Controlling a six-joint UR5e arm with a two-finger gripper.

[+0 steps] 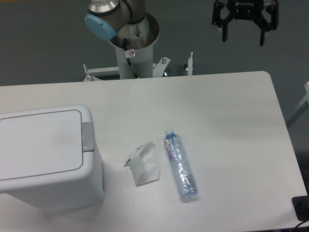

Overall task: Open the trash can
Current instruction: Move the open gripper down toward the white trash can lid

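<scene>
A: Where does the trash can sit?

B: At the near left corner of the tabletop, its left side cut off by the picture's edge. The flat lid lies closed, with the small grey button on the lid's right edge.

A: How much open room is around it?

B: The far half of the tabletop is bare white surface, from the left edge to the rounded far right corner. Just right of the bin lies a crumpled white wrapper, and beside that a clear plastic bottle on its side, cap toward the far edge. Both are apart from the bin and from each other.

A: And the arm?

B: Its base column stands behind the far edge. The gripper hangs high beyond the far right part, well apart from the bin, its dark fingers pointing down, spread wide, gripping nothing.

A: Count?

B: One bin, one wrapper, one bottle, one gripper.
</scene>
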